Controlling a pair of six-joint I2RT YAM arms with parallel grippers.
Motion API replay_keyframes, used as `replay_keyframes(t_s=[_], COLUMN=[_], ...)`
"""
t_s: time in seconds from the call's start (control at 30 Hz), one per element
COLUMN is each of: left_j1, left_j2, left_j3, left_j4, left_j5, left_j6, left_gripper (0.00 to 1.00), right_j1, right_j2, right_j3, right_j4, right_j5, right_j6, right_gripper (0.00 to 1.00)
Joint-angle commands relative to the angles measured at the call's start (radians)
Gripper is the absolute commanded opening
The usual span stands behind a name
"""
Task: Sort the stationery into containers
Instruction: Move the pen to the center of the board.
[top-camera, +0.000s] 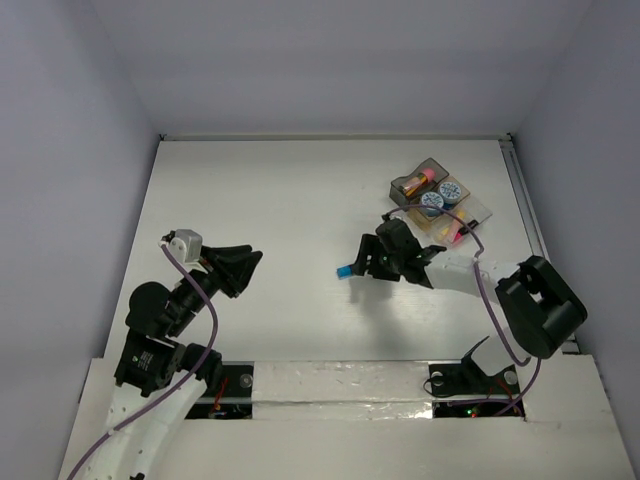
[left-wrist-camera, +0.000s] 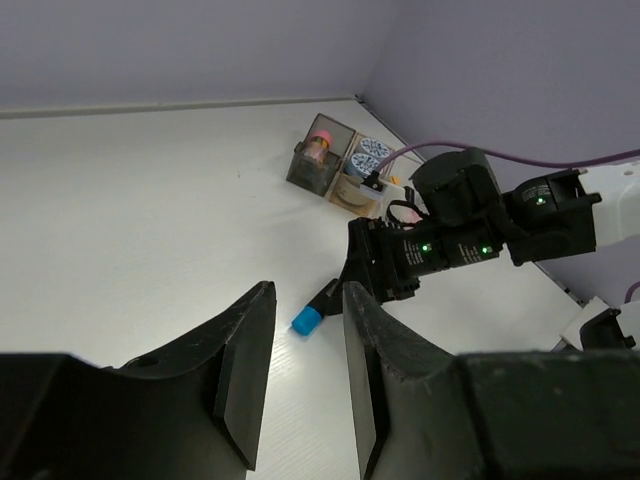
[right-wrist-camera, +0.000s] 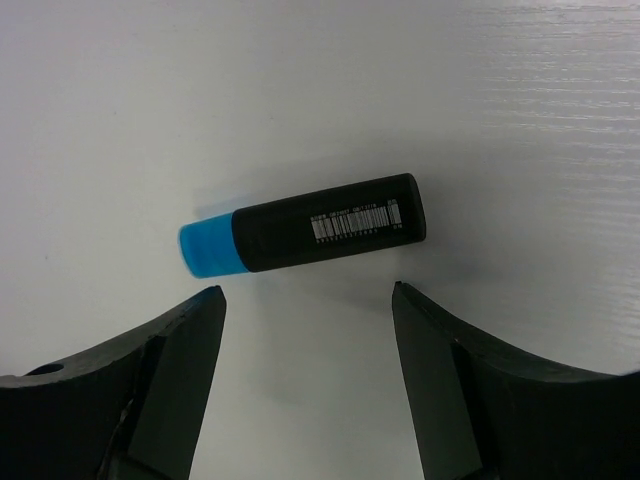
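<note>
A blue-capped black highlighter (right-wrist-camera: 305, 235) lies flat on the white table just ahead of my right gripper (right-wrist-camera: 305, 295). That gripper is open and hovers over it, with its fingers apart from the highlighter. From above, the highlighter's blue cap (top-camera: 346, 271) pokes out left of the right gripper (top-camera: 362, 262). My left gripper (top-camera: 248, 272) hangs over the left part of the table, narrowly open with nothing between its fingers (left-wrist-camera: 250, 370). The containers (top-camera: 478, 212) stand at the back right. The grey one holds a pink-capped glue stick (top-camera: 418, 181), the amber one two blue-white rolls (top-camera: 440, 195), and the clear one holds highlighters (top-camera: 455, 236).
The right arm's base and purple cable (top-camera: 488, 300) lie at the near right. A metal rail (top-camera: 525, 200) runs along the table's right edge. Lilac walls enclose the table on three sides.
</note>
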Motion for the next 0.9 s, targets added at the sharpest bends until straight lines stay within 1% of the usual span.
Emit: replay_keyframes(t_s=[0.0,0.13,0.33,0.5,0.53,0.6,0.63,0.77,0.87], left_j1=[0.006,0.015,0.015,0.015,0.015,0.015,0.015,0.015,0.015], left_j2=[0.012,0.012,0.013,0.006,0.006,0.004,0.003,0.0,0.0], left_j3=[0.003,0.001,0.001,0.001,0.001,0.001,0.001,0.001,0.001], left_j4=[0.034,0.034,0.036,0.037,0.037,0.039,0.037,0.039,0.037], left_j5=[-0.006,-0.003,0.003,0.008,0.008,0.011,0.011,0.009,0.011], left_j6=[0.0,0.002,0.002,0.002,0.003,0.002,0.003,0.003,0.003], left_gripper=[0.3,0.31,0.31,0.31,0.31,0.32,0.32,0.32,0.32], right_j1=[0.011,0.011,0.011,0.046,0.056,0.09,0.102,0.167,0.185], right_j2=[0.046,0.108,0.238,0.31,0.327,0.342,0.353,0.385,0.424], right_j3=[0.021,0.063,0.2,0.295,0.315,0.332,0.347,0.381,0.418], right_j4=[0.059,0.065,0.004,-0.122,-0.142,-0.2,-0.22,-0.306,-0.365], right_j5=[-0.003,0.057,0.149,0.218,0.255,0.298,0.34,0.407,0.439], right_j6=[0.03,0.018,-0.025,-0.106,-0.122,-0.131,-0.133,-0.134,-0.125], right_gripper=[0.73,0.73,0.72,0.7,0.69,0.65,0.65,0.64,0.59])
